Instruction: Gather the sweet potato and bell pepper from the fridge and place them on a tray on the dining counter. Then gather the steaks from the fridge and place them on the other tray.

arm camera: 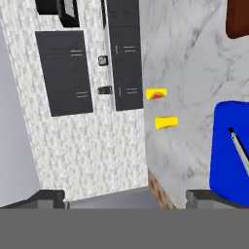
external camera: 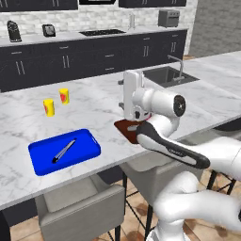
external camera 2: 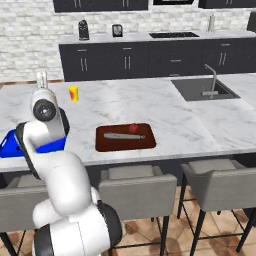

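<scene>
The claw (arm camera: 125, 198) stands wide open and holds nothing; its two dark tips rise at the bottom of the hand view, aimed past the end of the marbled table (external camera 2: 165, 112) toward the dark cupboards (arm camera: 63, 73). The bell pepper (external camera 2: 133, 128) sits on the brown tray (external camera 2: 145, 142) near its far edge, just beside a long pale thing (external camera 2: 122, 135) that lies flat there, perhaps the sweet potato, though it is too small to be sure. To the left lies the blue tray (external camera: 82, 141) with a pair of tongs on it. Two yellow cups (external camera: 48, 107) stand on the table beyond the blue tray, near each other but apart. A sink (external camera 2: 192, 90) with a tap is set into the table to the right, and grey chairs (external camera 2: 135, 192) stand along its near side
</scene>
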